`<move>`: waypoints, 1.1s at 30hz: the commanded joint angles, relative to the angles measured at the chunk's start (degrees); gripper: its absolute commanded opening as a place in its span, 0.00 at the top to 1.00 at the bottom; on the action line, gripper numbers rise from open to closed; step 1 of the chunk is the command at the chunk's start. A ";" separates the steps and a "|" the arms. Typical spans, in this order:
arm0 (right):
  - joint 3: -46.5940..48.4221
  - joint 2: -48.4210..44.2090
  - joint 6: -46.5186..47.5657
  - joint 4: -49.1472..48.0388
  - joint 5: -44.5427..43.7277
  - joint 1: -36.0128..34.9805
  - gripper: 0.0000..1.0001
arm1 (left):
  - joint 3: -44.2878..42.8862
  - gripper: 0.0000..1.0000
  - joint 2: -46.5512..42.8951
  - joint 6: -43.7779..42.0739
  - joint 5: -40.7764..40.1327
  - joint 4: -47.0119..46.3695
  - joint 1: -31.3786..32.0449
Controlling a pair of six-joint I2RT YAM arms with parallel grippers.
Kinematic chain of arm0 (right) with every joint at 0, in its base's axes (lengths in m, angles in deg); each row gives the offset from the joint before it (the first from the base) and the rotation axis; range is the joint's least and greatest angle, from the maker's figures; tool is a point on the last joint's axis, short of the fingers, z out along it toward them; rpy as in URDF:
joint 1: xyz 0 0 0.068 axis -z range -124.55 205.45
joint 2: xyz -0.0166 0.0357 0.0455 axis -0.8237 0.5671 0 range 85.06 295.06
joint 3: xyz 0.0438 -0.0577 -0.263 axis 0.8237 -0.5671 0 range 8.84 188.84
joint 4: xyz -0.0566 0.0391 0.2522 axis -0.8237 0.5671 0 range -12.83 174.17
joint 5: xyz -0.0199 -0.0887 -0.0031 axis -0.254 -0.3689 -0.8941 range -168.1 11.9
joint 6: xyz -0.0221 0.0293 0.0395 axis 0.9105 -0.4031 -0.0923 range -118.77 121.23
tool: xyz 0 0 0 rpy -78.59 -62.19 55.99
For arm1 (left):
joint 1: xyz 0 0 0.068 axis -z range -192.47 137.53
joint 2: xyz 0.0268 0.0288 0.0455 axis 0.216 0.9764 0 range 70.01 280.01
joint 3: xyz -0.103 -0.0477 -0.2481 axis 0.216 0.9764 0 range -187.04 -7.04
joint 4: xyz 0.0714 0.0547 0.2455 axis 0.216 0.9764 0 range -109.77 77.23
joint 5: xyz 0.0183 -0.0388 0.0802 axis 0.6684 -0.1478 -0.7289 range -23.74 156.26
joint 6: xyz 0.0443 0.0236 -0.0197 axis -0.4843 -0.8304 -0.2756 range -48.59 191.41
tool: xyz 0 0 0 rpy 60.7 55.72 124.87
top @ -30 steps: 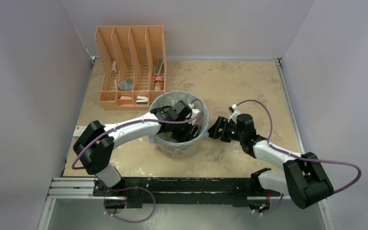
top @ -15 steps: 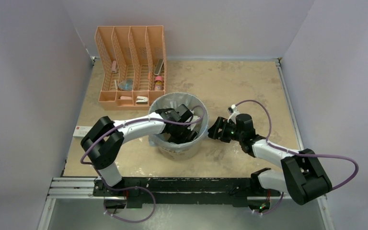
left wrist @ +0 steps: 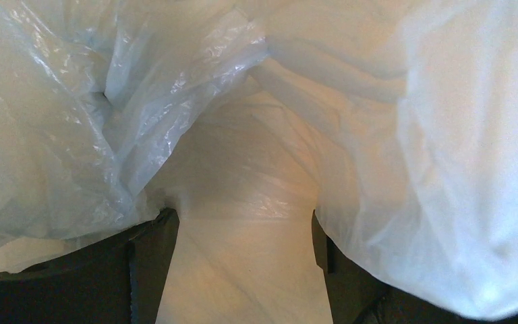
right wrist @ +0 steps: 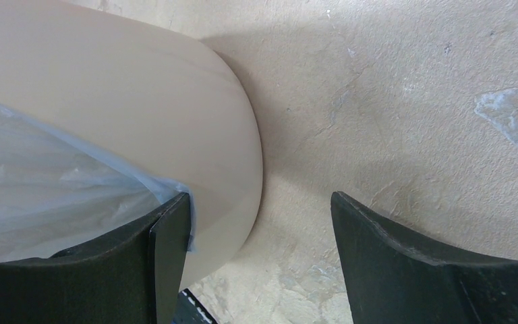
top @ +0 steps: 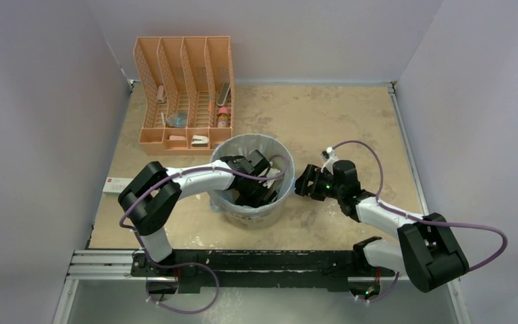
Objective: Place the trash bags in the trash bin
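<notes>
We see the light-blue trash bag (left wrist: 61,135) bunched inside the cream trash bin (top: 256,214), its film draped round the left tool (left wrist: 241,217) — jaws apart, clamping nothing. The right tool (right wrist: 260,200) gapes empty beside the bin's outer wall, above the bench (top: 351,121).

Translucent light-blue film bag (left wrist: 54,135) in round cream bin (right wrist: 141,101)
Crinkled film lines the upright bin, draping over its rim.

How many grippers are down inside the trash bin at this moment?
1. The left gripper is inside the trash bin, among the light-blue bag film. The right gripper is outside, beside the bin's wall.
</notes>
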 commanded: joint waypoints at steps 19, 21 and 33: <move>1.17 -3.55 -1.25 -0.58 1.95 0.10 0.21 | 6.71 0.23 4.38 -0.06 4.95 -6.40 -0.27; 1.12 -4.45 -0.99 0.22 0.77 0.05 0.22 | 5.61 0.23 1.81 0.49 4.75 -6.40 -0.18; -0.59 -1.91 -2.54 -2.83 1.65 0.10 0.26 | 0.61 0.18 -13.62 0.46 3.75 -6.51 -0.10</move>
